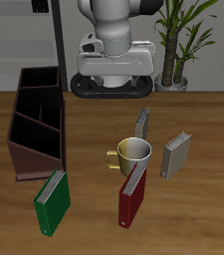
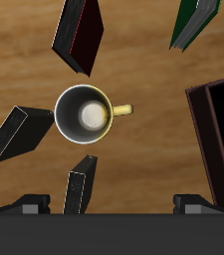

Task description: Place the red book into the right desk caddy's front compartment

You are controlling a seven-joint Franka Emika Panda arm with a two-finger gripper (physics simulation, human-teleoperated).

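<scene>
Two fingertips of the pincer are seen spread wide, nothing held, hovering above the mug. The red book stands on the surface at the mug's six o'clock — near the front edge. The right desk caddy lies at nine o'clock. A descent could clip the mug; the green book could be mistaken for the target.

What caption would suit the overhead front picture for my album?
Robot gripper hovers above a yellow mug, slim dark-red book, green book and dark-brown wooden caddy.
</scene>
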